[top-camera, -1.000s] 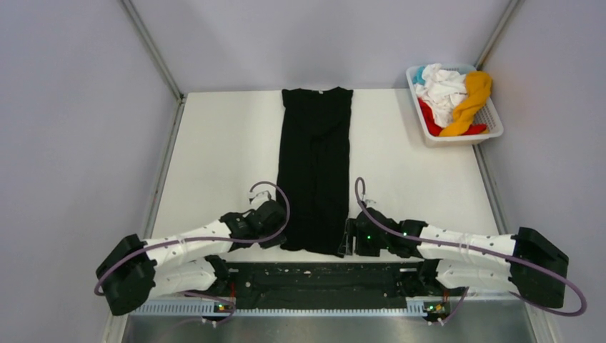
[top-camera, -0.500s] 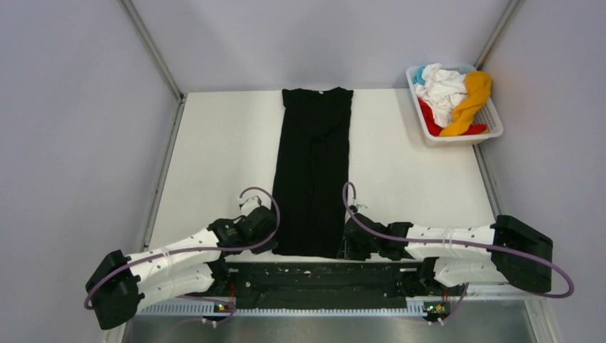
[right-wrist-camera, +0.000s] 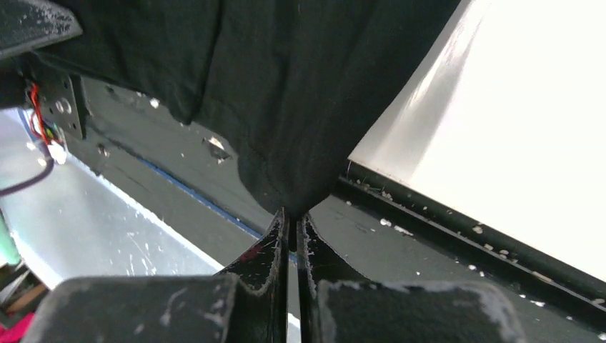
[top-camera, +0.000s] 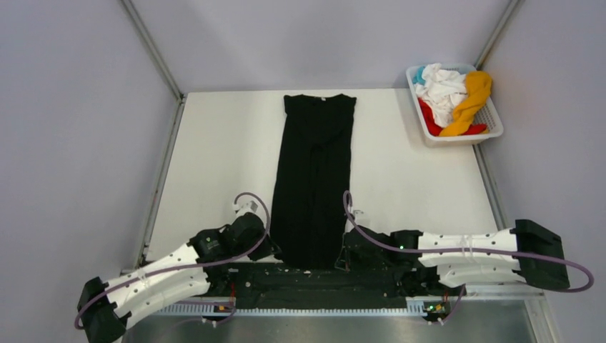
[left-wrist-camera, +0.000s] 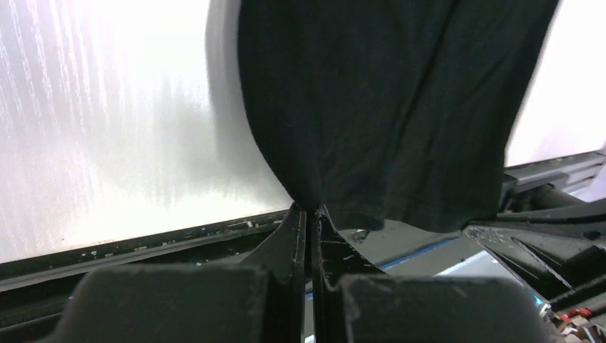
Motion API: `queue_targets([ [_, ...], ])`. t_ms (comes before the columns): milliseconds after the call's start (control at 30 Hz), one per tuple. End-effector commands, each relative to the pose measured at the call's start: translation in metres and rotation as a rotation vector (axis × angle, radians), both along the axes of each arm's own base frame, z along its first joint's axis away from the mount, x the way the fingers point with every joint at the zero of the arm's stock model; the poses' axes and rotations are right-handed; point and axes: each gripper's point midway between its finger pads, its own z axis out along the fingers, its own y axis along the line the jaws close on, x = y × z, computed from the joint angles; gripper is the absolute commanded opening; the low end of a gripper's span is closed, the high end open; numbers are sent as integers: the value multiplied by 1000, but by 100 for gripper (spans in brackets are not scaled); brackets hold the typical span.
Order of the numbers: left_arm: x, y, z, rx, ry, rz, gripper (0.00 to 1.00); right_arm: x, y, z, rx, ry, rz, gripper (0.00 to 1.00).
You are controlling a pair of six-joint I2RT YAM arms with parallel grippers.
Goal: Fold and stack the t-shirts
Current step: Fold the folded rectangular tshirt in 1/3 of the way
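A black t-shirt (top-camera: 313, 179) lies folded into a long narrow strip down the middle of the white table, collar at the far end. Its near hem hangs over the table's front edge. My left gripper (top-camera: 270, 251) is shut on the hem's left corner (left-wrist-camera: 309, 200), the cloth pinched between the fingertips. My right gripper (top-camera: 343, 256) is shut on the right corner (right-wrist-camera: 289, 204). The white (top-camera: 443, 86), orange-yellow (top-camera: 468, 100), red (top-camera: 430, 116) and light blue (top-camera: 421, 73) t-shirts lie crumpled in the basket.
A white slatted basket (top-camera: 492, 125) stands at the far right corner of the table. Grey walls close in the table on three sides. A dark rail (top-camera: 314, 275) with the arm bases runs along the near edge.
The right gripper closed on the hem corner. Both arms drew back toward the near edge, pulling the black shirt's hem over the table front and stretching the strip longer.
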Motion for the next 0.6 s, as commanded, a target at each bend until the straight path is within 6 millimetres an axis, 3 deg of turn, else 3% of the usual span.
queue_targets([
  [0, 29, -10, 41, -83, -175, 44, 0, 29, 10, 40, 67, -150, -76, 0],
  [100, 58, -23, 75, -127, -317, 68, 0, 50, 7, 59, 69, -237, -91, 0],
  [233, 100, -24, 101, -8, -386, 106, 0, 90, 0, 77, 72, -317, -133, 0],
  [367, 151, -40, 106, 18, -387, 90, 0, 141, -4, 102, 58, -448, -174, 0],
  [567, 221, -46, 118, 76, -385, 98, 0, 214, -10, 111, -8, -530, -192, 0],
])
